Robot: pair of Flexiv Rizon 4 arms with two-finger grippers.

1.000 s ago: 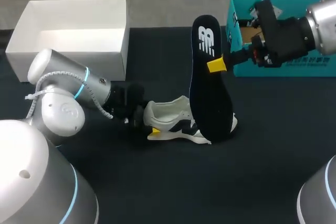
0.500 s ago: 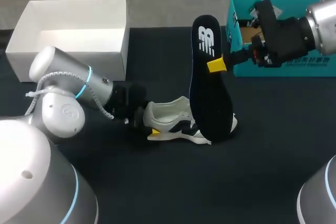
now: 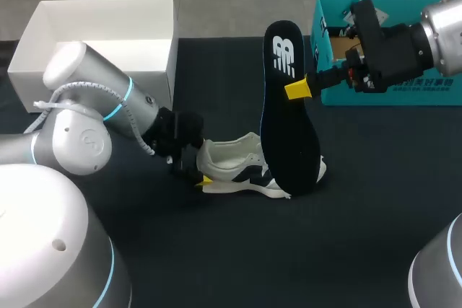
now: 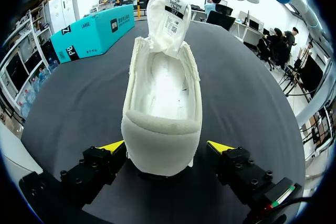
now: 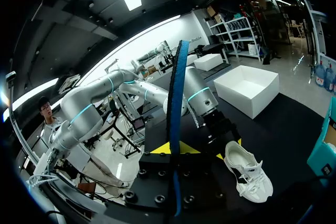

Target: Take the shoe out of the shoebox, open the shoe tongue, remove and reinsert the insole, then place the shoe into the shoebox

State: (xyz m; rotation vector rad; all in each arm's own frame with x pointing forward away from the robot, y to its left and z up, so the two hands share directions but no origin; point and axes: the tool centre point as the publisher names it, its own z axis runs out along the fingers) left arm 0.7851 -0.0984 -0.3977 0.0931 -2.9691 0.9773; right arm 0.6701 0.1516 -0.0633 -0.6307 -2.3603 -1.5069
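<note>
While the insole (image 3: 289, 120) is held in the air well above the table (image 3: 361, 214), the shoe (image 3: 238, 171) lies on its sole with the tongue folded forward. The right hand (image 5: 175, 149) is closed narrowly on the insole's edge, above mid-length. The left hand (image 4: 167, 149) is spread wide around the heel, one finger on each side, not clamping it.

The insole looks thin, light and bendy, so it will likely buckle if pushed from high up; a hold lower down should steer it better. The shoe seems light with a soft upper; the firmer heel is the sensible place to grip. A white box (image 3: 94, 88) sits far left, a teal box (image 3: 390, 95) far right.
</note>
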